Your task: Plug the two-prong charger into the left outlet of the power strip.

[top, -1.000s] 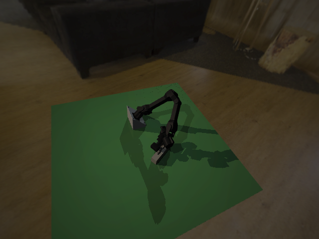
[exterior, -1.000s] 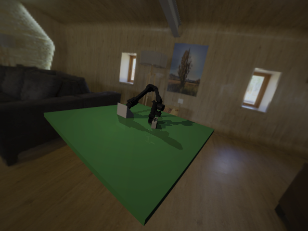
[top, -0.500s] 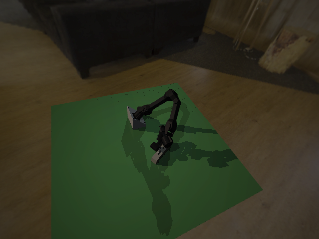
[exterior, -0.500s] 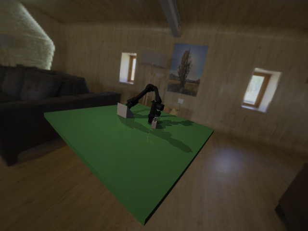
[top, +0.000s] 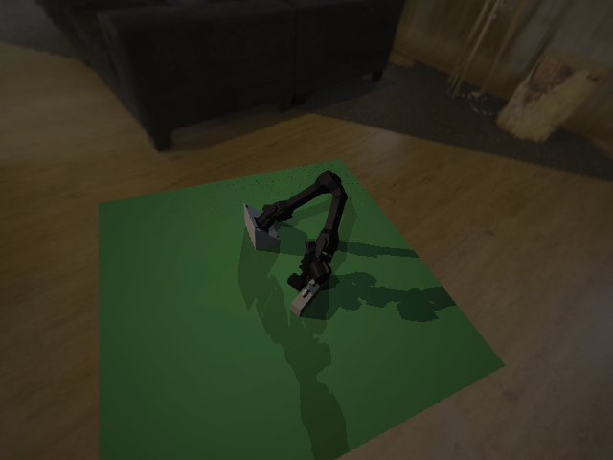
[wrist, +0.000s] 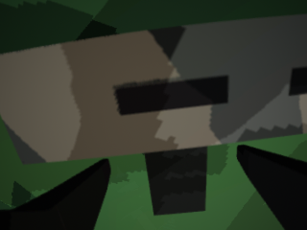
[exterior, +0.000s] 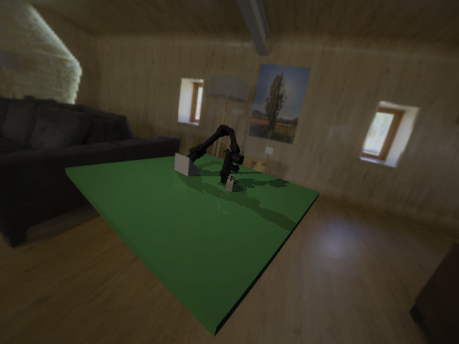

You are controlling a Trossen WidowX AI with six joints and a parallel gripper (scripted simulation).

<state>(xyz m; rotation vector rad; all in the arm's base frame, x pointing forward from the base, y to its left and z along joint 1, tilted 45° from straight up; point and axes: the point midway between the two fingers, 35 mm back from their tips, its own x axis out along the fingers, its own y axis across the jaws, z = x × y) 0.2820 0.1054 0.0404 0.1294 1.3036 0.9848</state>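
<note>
The power strip [top: 299, 304] [exterior: 229, 185] is a pale block on the green table. In the wrist view its long face [wrist: 98, 101] crosses the middle, with a dark rectangular slot [wrist: 173, 95] and part of another [wrist: 299, 80] at the right edge. A short dark block [wrist: 177, 187], perhaps the charger, shows below the strip's lower edge; its prongs are not visible, and I cannot tell whether it is plugged in. My gripper [top: 310, 288] [exterior: 231, 178] [wrist: 173, 158] is open and low at the strip. Its fingers stand either side of the dark block, with gaps on both sides.
A grey wedge-shaped block [top: 251, 230] [exterior: 181, 164] stands at the arm's base. The green table [top: 172, 346] [exterior: 159, 236] ends at a free edge. A dark sofa [top: 208, 64] [exterior: 74, 178] stands behind it. Arm shadows cross the table and strip.
</note>
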